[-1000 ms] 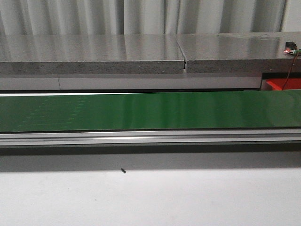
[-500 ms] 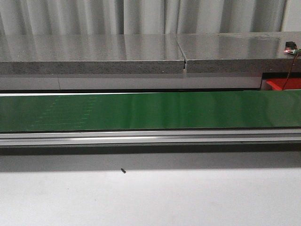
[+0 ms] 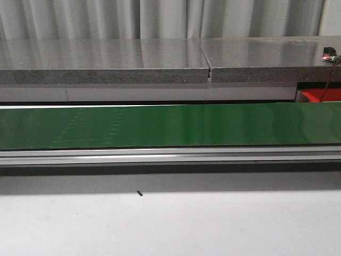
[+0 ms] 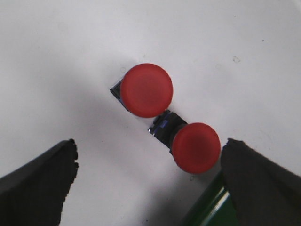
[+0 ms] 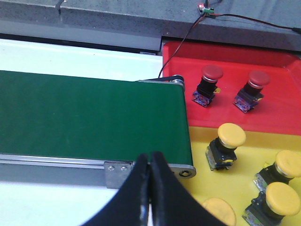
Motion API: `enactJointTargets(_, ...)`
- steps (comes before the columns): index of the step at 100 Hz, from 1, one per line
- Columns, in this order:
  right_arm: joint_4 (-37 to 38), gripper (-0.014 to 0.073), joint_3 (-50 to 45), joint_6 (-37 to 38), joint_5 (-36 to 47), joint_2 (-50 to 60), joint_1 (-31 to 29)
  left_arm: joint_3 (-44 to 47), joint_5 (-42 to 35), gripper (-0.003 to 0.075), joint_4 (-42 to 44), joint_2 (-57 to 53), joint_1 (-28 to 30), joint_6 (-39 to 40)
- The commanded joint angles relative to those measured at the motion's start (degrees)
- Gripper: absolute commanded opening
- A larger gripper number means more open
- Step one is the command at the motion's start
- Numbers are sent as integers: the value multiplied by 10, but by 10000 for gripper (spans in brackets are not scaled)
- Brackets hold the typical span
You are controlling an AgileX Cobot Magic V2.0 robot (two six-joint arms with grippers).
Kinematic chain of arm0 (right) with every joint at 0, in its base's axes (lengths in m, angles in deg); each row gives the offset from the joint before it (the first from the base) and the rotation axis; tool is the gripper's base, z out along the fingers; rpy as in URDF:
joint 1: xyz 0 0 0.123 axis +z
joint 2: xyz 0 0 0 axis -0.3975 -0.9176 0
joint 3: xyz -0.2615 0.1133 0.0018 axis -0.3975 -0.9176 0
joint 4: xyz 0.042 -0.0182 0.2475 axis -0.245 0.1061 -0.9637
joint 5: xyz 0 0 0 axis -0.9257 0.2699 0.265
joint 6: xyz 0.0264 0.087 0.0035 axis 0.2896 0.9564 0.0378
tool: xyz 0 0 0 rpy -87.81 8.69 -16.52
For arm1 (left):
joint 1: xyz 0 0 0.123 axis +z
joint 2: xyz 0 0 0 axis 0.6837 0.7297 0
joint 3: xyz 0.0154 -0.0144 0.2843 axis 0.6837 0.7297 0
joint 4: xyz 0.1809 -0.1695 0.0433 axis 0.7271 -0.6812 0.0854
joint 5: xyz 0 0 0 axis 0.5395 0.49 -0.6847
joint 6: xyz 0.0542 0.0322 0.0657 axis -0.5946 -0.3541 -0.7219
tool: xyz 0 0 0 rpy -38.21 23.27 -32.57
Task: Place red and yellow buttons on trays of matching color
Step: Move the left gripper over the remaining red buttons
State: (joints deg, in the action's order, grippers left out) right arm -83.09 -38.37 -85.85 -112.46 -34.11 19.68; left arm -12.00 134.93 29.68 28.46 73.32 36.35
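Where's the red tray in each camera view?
Front view: red tray, a sliver at far right, behind the green belt.
Left wrist view: not in it.
Right wrist view: red tray past the belt's end, holding two red buttons.
Shared landmark: the green belt.

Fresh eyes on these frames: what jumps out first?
Two red mushroom-cap buttons sit close together on the white surface, between the open left gripper's dark fingers. At the end of the bare green conveyor belt, a red tray holds two red buttons and the adjoining yellow tray holds several yellow ones, with the right gripper shut above the belt's end.
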Motion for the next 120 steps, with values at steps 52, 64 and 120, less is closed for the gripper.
enactJointTargets(52,0,-67,15,-5,40,0,-1,-27,-107,576,-19,37,-3,12)
enactJointTargets(64,0,-67,15,-5,40,0,-1,-28,-121,568,-20,45,-3,12)
enactJointTargets(120,0,-67,15,-5,40,0,-1,-29,-110,118,-49,31,4,-15)
